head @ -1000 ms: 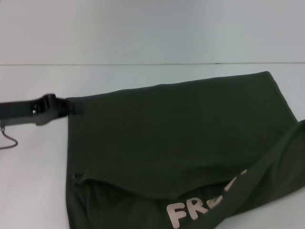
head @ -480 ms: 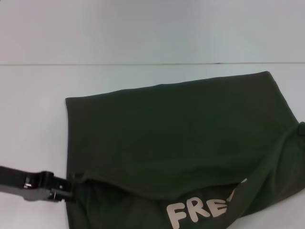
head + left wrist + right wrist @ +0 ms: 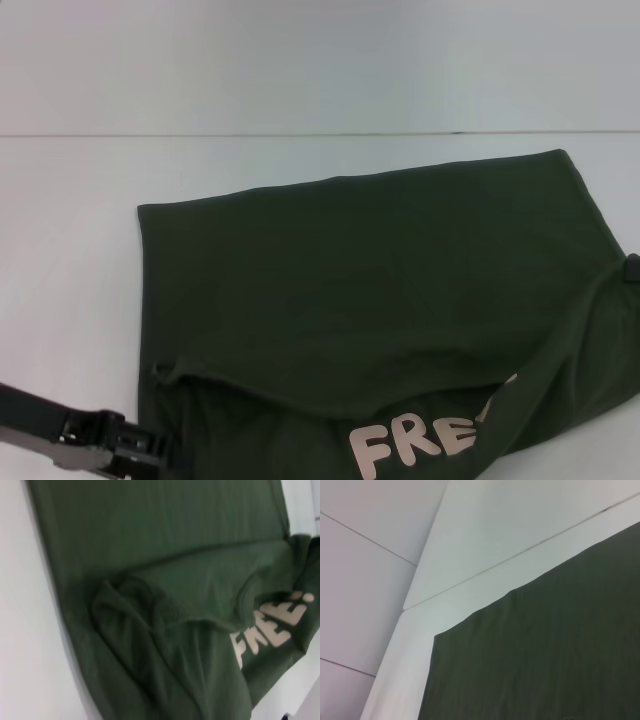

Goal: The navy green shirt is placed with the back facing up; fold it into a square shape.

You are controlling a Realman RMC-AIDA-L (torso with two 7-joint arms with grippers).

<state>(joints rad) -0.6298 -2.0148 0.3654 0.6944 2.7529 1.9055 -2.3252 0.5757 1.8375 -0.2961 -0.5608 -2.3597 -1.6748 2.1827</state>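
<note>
The navy green shirt (image 3: 370, 280) lies spread on the white table, partly folded, with a near layer turned over so that pale letters reading "FRE" (image 3: 410, 440) show. The left wrist view shows the same shirt (image 3: 165, 580) close up, with a bunched fold and the lettering (image 3: 272, 625). My left gripper (image 3: 150, 450) is low at the shirt's near left edge, just below the small fold at the hem. A black bit of my right gripper (image 3: 632, 268) shows at the shirt's right edge. In the right wrist view only the shirt's far corner (image 3: 545, 655) shows.
The white table (image 3: 70, 260) has bare surface left of the shirt and behind it. A thin seam line (image 3: 300, 134) runs across the table's far part. In the right wrist view the table's edge (image 3: 415, 600) shows beyond the shirt.
My left gripper has moved from the shirt's far left corner down along the left edge to the near left corner. The shirt itself has hardly shifted.
</note>
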